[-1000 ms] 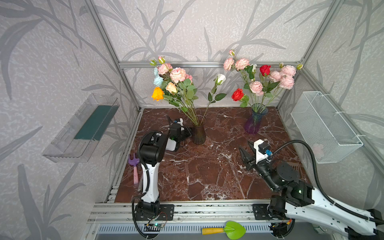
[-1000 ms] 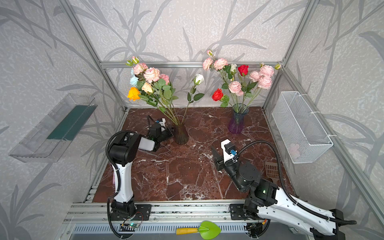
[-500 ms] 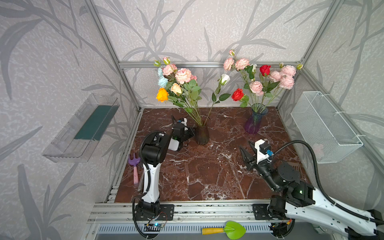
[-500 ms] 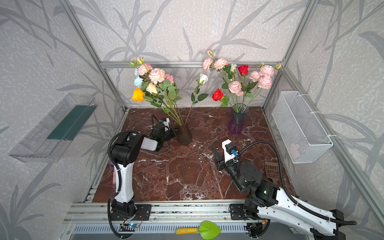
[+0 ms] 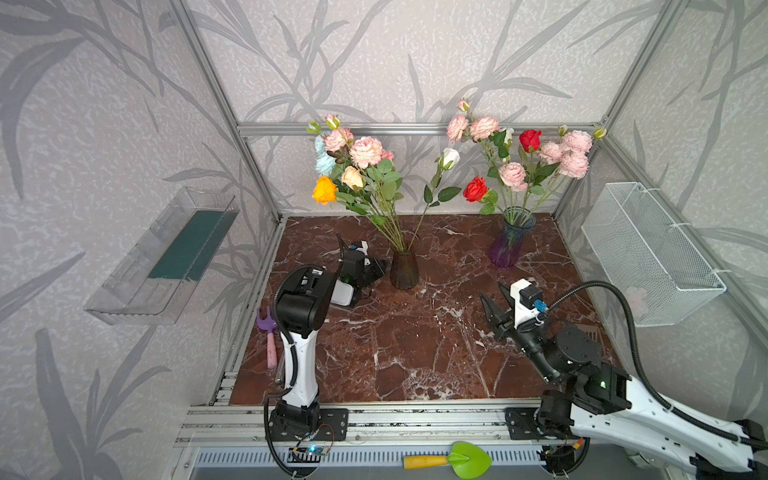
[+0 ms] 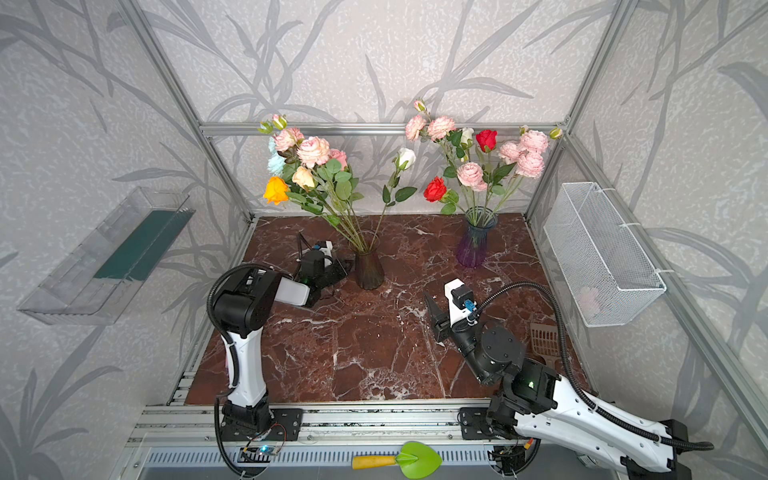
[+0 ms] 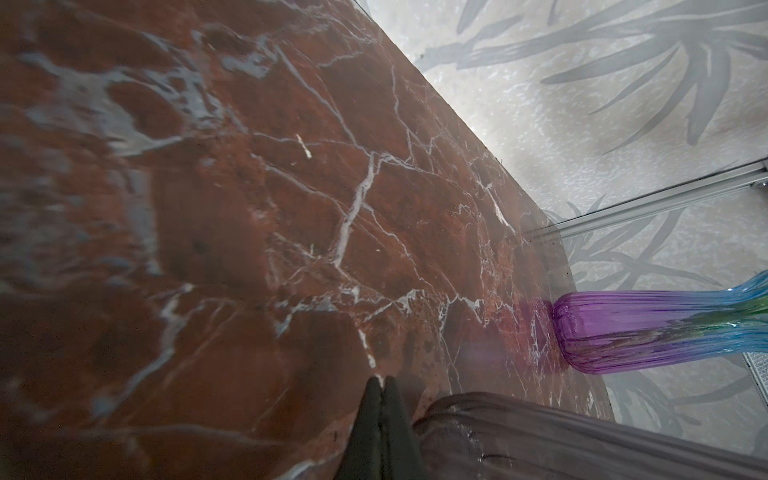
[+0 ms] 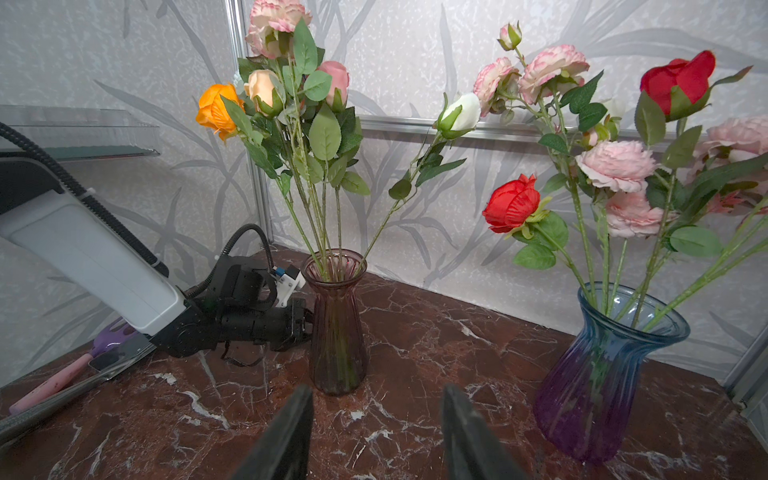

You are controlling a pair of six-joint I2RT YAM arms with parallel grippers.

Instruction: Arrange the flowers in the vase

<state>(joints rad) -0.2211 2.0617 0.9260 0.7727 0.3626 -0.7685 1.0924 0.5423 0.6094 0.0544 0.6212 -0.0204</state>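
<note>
The flowers, probably light, wiry and best pinched mid-stem, stand in the brown vase and the purple vase, the left claw clenched empty beside the brown vase, the right claw released.

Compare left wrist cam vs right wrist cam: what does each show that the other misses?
Left wrist only: the left claw, tips shut, close beside the foot of the brown vase. Right wrist only: the flowers, the open, empty right claw, the left arm, a purple fork tool. Both: the brown vase, the purple vase, the marble tabletop.
</note>
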